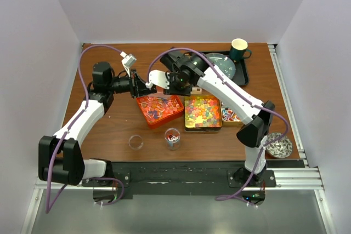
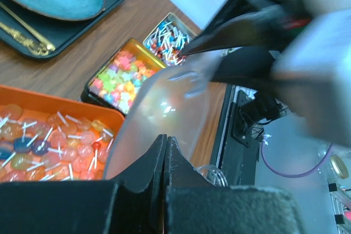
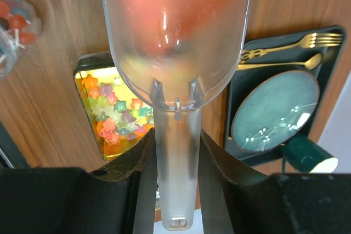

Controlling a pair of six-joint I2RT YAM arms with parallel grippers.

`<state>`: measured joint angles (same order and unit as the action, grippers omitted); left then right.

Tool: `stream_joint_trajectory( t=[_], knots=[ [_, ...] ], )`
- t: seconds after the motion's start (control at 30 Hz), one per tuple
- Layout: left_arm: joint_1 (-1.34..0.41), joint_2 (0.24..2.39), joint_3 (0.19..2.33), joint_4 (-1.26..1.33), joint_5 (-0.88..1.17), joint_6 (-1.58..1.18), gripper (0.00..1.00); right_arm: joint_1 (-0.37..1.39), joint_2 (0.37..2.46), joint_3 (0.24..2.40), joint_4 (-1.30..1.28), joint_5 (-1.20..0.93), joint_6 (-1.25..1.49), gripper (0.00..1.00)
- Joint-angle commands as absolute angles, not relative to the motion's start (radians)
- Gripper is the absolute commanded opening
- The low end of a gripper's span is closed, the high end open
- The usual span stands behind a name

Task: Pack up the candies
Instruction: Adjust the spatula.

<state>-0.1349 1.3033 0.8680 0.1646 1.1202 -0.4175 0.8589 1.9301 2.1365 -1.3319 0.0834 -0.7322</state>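
The candies lie in three containers: lollipop sweets in an orange tray (image 1: pixel 160 108), star gummies in a gold tin (image 1: pixel 203 112), and wrapped pieces in a small tin (image 1: pixel 231 116). My right gripper (image 3: pixel 176 134) is shut on the handle of a clear plastic scoop (image 3: pixel 175 36), which hangs empty over the orange tray's far edge. My left gripper (image 2: pixel 166 140) is shut, its fingertips right at the scoop's rim (image 2: pixel 164 102); I see nothing between them. A small clear jar (image 1: pixel 172 137) holding a few candies stands in front of the trays.
An empty clear jar (image 1: pixel 135 142) stands left of the filled one. A dark tray (image 1: pixel 241 72) at the back right carries a teal plate (image 1: pixel 222 64), gold cutlery (image 3: pixel 296 53) and a green mug (image 1: pixel 239 49). A patterned bowl (image 1: pixel 278 145) sits near the right arm's base.
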Motion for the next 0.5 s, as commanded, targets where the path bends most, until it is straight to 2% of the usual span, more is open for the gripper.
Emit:
stream_joint_trajectory(
  t=[0.0, 0.1, 0.13, 0.17, 0.27, 0.33, 0.37, 0.47],
  knots=[
    [-0.133, 1.296, 0.851, 0.068, 1.065, -0.338, 0.0, 0.884, 1.815, 2.2, -1.35, 0.003, -0.71, 0.0],
    [-0.109, 1.267, 0.841, 0.041, 1.035, -0.366, 0.0, 0.885, 1.778, 2.172, -1.341, -0.049, -0.71, 0.0],
    [-0.101, 1.24, 0.842, 0.025, 1.031, -0.37, 0.03, 0.887, 1.76, 2.165, -1.339, -0.048, -0.71, 0.0],
    [-0.082, 1.22, 0.859, 0.003, 1.014, -0.367, 0.17, 0.885, 1.752, 2.154, -1.339, -0.028, -0.713, 0.0],
    [-0.04, 1.111, 0.867, -0.123, 0.908, -0.325, 0.44, 0.885, 1.72, 2.062, -1.324, 0.034, -0.77, 0.0],
    [-0.028, 1.036, 0.847, -0.174, 0.789, -0.313, 0.54, 0.884, 1.7, 1.953, -1.289, 0.115, -0.86, 0.0],
    [-0.023, 1.02, 0.827, -0.201, 0.741, -0.313, 0.62, 0.884, 1.697, 1.924, -1.281, 0.139, -0.894, 0.0],
    [-0.023, 0.994, 0.766, -0.267, 0.626, -0.293, 0.65, 0.873, 1.735, 1.878, -1.27, 0.193, -0.995, 0.0]
  ],
)
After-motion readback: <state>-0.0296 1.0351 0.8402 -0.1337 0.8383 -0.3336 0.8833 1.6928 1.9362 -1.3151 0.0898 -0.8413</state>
